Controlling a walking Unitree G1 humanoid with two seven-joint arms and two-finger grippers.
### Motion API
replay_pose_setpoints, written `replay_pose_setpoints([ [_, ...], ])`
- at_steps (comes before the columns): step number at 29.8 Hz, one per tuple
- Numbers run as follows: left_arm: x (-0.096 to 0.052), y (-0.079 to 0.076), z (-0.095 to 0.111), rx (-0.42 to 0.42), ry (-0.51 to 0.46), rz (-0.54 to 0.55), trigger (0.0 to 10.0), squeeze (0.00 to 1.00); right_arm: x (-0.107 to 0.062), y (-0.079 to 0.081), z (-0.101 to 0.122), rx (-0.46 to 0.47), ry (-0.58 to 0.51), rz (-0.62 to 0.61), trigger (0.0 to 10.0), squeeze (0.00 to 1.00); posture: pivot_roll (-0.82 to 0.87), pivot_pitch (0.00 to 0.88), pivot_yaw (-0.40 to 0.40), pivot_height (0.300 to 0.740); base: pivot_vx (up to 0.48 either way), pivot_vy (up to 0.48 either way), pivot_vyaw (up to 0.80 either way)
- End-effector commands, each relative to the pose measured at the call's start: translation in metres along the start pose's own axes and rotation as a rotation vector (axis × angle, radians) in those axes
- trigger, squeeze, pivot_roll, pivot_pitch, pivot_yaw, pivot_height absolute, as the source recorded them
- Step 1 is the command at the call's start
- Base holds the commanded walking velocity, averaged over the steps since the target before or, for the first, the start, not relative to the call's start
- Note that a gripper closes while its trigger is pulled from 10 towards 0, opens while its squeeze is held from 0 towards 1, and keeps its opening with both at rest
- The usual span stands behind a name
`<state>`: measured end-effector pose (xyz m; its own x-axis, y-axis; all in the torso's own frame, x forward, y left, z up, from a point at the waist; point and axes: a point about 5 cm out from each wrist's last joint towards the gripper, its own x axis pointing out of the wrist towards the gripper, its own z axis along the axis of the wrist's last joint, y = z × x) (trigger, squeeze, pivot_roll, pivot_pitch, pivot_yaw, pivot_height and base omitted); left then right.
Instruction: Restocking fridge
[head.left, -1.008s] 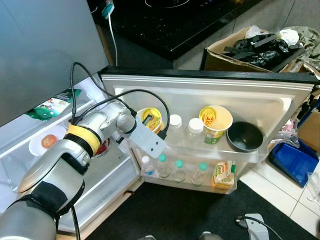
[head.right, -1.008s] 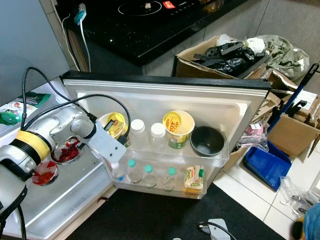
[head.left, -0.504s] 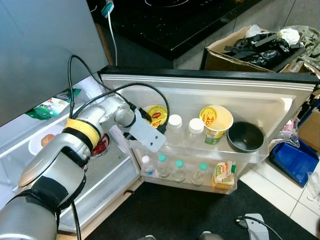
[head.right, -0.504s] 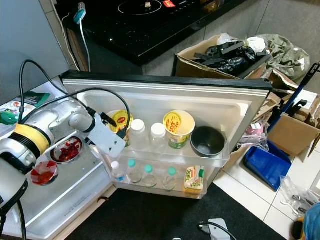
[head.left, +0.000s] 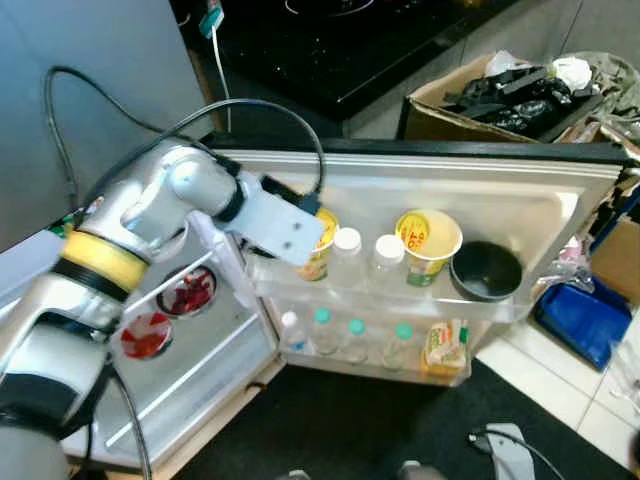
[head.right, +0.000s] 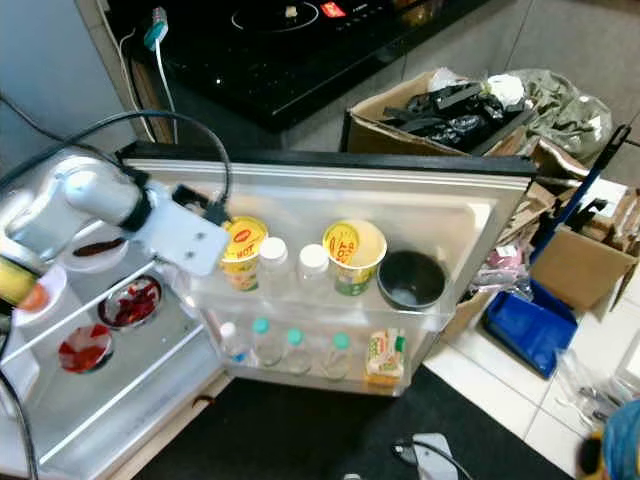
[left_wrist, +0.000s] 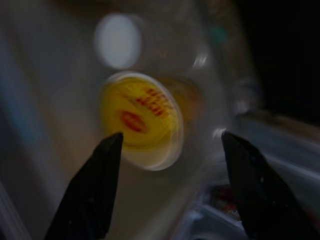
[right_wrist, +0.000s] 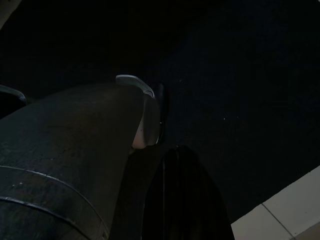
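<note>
open fridge door (head.right: 470, 215) shelves are seen stocked: a yellow lidded cup (head.right: 241, 250) stands at the left end of the upper rack, beside two white-capped bottles (head.right: 286, 268), an open yellow cup (head.right: 353, 251) and a dark bowl (head.right: 410, 280). the left gripper (left_wrist: 167, 190) is held just short of the yellow lidded cup, fingers (left_wrist: 95, 185) spread and released, nothing grasped. the right gripper (right_wrist: 180, 200) hangs idle in shadow, its fingers pressed together.

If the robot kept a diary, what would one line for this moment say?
task: restocking fridge | left claw: open, apart from noodle cup | noodle cup: upright on upper door shelf, beside bottles | right claw: hanging idle
</note>
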<state>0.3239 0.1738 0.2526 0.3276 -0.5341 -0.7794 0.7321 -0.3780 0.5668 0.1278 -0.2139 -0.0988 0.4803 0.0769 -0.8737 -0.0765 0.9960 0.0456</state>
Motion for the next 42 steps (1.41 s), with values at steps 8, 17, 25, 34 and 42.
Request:
replay_pose_setpoints([
  [8,-0.006,-0.034,0.019,-0.287,-0.494,0.041,10.0,0.0,-0.001,0.01,-0.02,0.001,0.085,0.039,10.0,0.0,-0.03,0.092,0.072,0.74,0.0,0.0,0.0],
  [17,0.012,-0.084,0.025,-0.657,-0.962,-0.002,10.0,0.0,-0.003,0.007,-0.022,-0.007,0.094,0.035,10.0,0.0,-0.03,0.081,0.06,0.74,0.0,0.0,0.0],
  [25,0.034,-0.126,0.006,-1.05,-1.304,0.074,10.0,0.0,-0.002,0.005,-0.018,-0.018,0.09,0.033,10.0,0.0,-0.02,0.076,0.055,0.74,0.0,0.0,0.0],
  [34,0.079,-0.187,-0.009,-1.458,-1.267,0.083,10.0,0.0,-0.001,0.006,-0.017,-0.018,0.088,0.036,10.0,0.0,-0.02,0.076,0.052,0.74,0.0,0.0,0.0],
  [42,0.117,-0.236,-0.025,-1.807,-1.052,0.214,10.0,0.0,-0.002,0.005,-0.018,-0.019,0.094,0.025,10.0,0.0,-0.02,0.059,0.047,0.74,0.0,0.0,0.0],
])
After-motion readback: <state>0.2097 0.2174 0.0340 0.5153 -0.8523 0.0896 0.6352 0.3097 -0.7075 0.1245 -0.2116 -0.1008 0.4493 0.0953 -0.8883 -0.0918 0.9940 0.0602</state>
